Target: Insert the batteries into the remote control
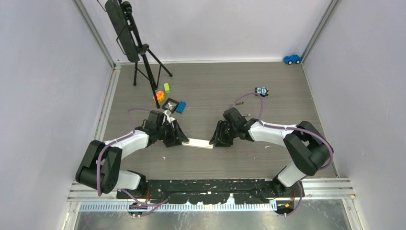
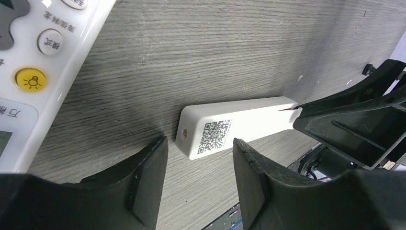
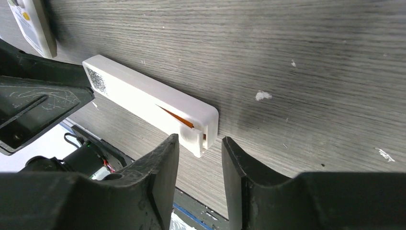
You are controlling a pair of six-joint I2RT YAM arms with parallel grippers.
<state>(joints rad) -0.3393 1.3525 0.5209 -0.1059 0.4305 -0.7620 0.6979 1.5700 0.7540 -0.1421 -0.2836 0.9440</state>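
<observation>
**Top view.** The remote control (image 1: pixel 198 143) lies flat on the grey wood-grain table (image 1: pixel 287 105), long axis left to right. It sits mid-table, nearer the near edge than the far wall.
- The left gripper (image 1: pixel 176 136) is at its left end and the right gripper (image 1: pixel 219 138) at its right end, tips facing each other.
- Walls close the table on the left, far and right sides.
- Room behind the left arm is tight: a black tray (image 1: pixel 175 101), blue block (image 1: pixel 181 107), orange toy (image 1: pixel 159 97), green block (image 1: pixel 166 87) and tripod (image 1: pixel 146 62).
- The right side is more open: a small toy robot car (image 1: pixel 261 91) is near, and a blue car (image 1: pixel 292 59) sits in the far corner.
- Loose batteries are too small to make out here.

**Left wrist.** The fingers (image 2: pixel 143 182) are spread apart. The remote's QR-labelled end lies in the gap, and no contact with either finger is visible. This view best shows the buttons of a second remote (image 2: pixel 33 72), which lies apart from the first at upper left. The right gripper's black body is at the far end.

**Right wrist.** The fingers (image 3: pixel 158 177) are apart with a narrower gap, and the remote's other end sits between the tips. One corner is close to a finger; I cannot tell whether it touches. The table's near edge runs below the remote in this view. An orange-copper sliver (image 3: pixel 174 116) shows in a slit along the remote. Whether it is a battery cannot be told.
</observation>
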